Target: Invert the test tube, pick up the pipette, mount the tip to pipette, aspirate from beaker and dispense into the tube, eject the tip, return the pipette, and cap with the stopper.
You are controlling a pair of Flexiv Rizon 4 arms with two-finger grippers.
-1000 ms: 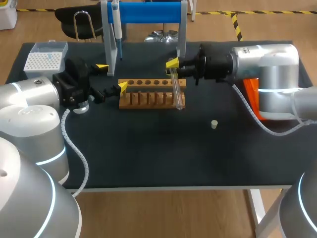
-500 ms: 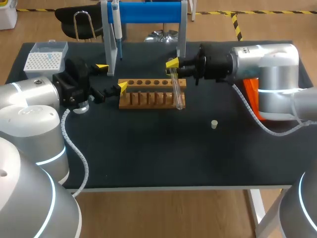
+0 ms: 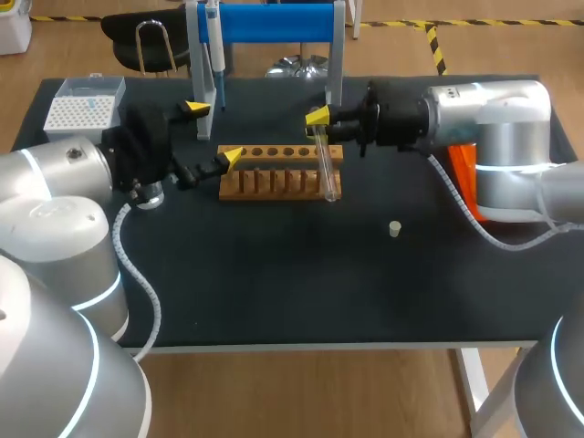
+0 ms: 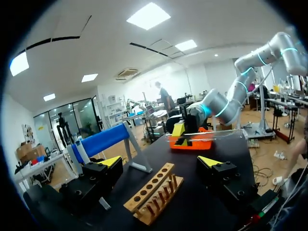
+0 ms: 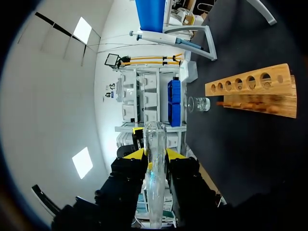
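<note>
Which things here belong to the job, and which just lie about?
Job: clear glass test tube, slim grey pipette, white tip box, small glass beaker, small cream stopper, wooden rack.
Lying about: flat orange object.

Mostly hidden behind the left arm [image 3: 57,172]: beaker [image 3: 151,194]. Partly covered by the right arm [image 3: 484,109]: orange object [image 3: 462,172], unidentifiable.

Rack [image 3: 281,172] toward the table's [image 3: 274,283] back edge, tube [image 3: 325,169] at its right end, stand [image 3: 274,23] behind it. Tip box [image 3: 84,102] in the back left corner; stopper [image 3: 394,228] right of the rack, nearer the front.
</note>
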